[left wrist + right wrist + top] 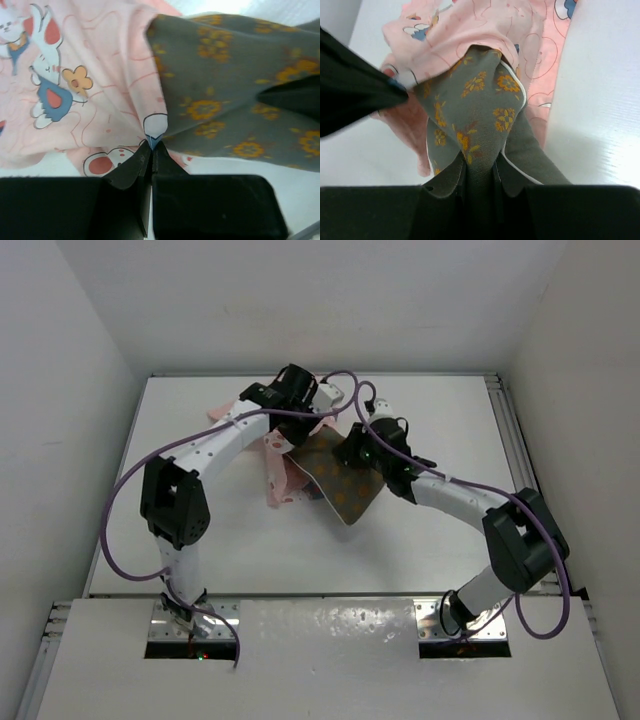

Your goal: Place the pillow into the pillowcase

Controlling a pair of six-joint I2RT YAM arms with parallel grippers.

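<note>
The pillow (343, 483) is a dark cushion with orange flowers, held up over mid-table with its far end under the pink bunny-print pillowcase (283, 458). My right gripper (480, 167) is shut on the pillow (472, 102), pinching a fold of it between its fingers. The pillow's far end pokes into the bunched pillowcase (470, 30). My left gripper (151, 150) is shut on an edge of the pillowcase (90, 70), right beside the pillow (225, 90). In the top view the left gripper (306, 418) and the right gripper (350, 452) stand close together over the cloth.
White walls (70, 360) box in the table on three sides. A metal rail (510, 430) runs along the table's right edge. Purple cables (130, 490) loop off both arms.
</note>
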